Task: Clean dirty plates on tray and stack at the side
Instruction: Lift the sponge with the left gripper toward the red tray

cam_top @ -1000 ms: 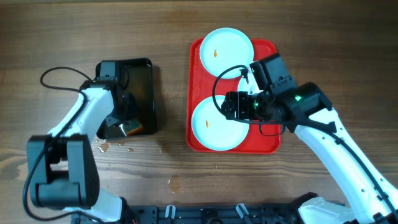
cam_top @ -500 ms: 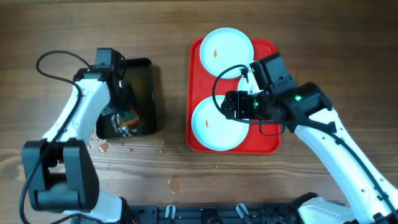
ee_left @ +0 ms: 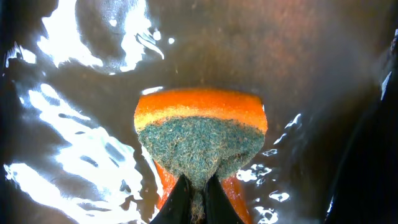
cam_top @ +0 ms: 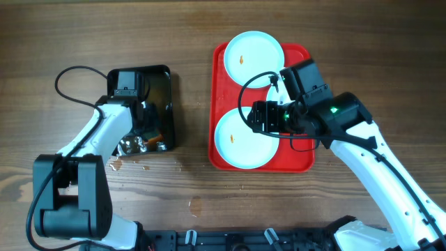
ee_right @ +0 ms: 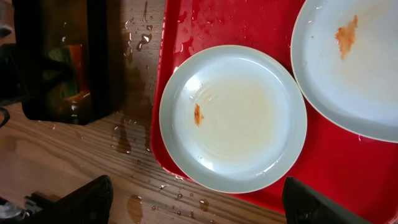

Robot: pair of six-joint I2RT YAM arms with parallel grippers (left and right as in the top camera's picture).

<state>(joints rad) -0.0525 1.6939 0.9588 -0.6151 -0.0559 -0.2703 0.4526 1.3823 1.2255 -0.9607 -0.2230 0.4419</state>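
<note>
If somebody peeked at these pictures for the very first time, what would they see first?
Probably the bright red tray right of the table's middle, carrying a far plate and a near plate, both pale blue with an orange smear. Next, on the left, the left end effector is pinching an orange-and-green sponge inside a black tray of liquid.

plates (cam_top: 254,58) on tray (cam_top: 298,160), basin (cam_top: 170,104) left — sponge (ee_left: 199,134) inside
</note>
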